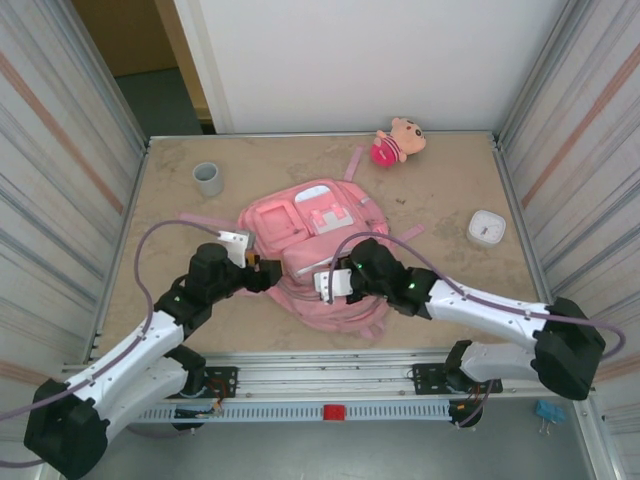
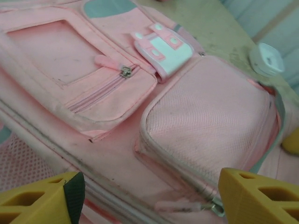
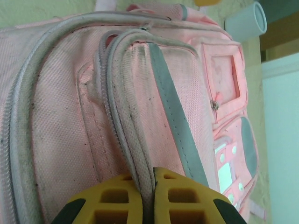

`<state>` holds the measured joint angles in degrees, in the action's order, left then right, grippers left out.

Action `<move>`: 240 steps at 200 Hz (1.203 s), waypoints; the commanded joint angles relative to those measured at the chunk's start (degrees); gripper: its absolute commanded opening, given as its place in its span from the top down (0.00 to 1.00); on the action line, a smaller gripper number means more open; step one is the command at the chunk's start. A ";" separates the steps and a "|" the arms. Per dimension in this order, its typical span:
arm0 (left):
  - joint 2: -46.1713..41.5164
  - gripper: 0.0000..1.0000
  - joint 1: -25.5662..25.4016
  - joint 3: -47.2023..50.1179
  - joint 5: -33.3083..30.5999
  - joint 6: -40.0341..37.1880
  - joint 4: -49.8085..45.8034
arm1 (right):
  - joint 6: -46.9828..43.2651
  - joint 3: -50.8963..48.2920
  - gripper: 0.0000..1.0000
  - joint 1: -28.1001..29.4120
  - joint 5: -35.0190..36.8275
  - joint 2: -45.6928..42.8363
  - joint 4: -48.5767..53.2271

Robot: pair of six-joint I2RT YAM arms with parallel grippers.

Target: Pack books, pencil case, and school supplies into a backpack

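Note:
The pink backpack (image 1: pixel 300 215) lies flat in the middle of the table, front pockets up. My left gripper (image 1: pixel 266 274) hangs open just over its left side. In the left wrist view its yellow fingers (image 2: pixel 37 200) straddle the mesh pocket's zip, with the pink zip pull (image 2: pixel 187 205) lying between them, close to the right finger. My right gripper (image 1: pixel 327 282) is over the bag's middle, shut (image 3: pixel 148 186) on the whitish piped zip edge (image 3: pixel 128 116) of the backpack (image 3: pixel 56 116). The books, pencil case and school supplies are out of view.
A grey cup (image 1: pixel 208 178) stands at the back left and a pink plush doll (image 1: pixel 397 141) at the back. A white rounded-square box (image 1: pixel 486 229) sits to the right. Ribbed metal walls (image 1: pixel 60 180) close in both sides.

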<state>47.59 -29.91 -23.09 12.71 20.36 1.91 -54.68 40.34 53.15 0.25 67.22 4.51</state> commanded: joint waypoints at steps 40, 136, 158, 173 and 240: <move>5.50 0.23 -5.95 5.56 8.63 -22.31 18.67 | 1.24 3.84 1.00 -5.74 -5.75 -3.41 3.84; 16.39 0.12 -4.96 4.02 14.20 -37.90 28.10 | 2.12 4.97 1.00 -6.40 -8.95 -3.04 6.18; 16.42 0.11 -2.95 4.53 14.58 -38.32 28.06 | 2.12 4.86 1.00 -6.65 -9.89 -3.24 6.29; 17.16 0.14 -1.18 4.16 16.67 -38.87 27.17 | 2.42 4.92 1.00 -6.95 -10.38 -3.15 6.00; 22.78 0.39 -0.69 -4.59 31.46 -42.77 12.92 | 4.04 4.62 1.00 -7.88 -8.96 -3.40 4.47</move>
<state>69.04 -30.74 -24.95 36.32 -20.40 19.88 -52.97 42.33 45.95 -7.99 65.49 12.25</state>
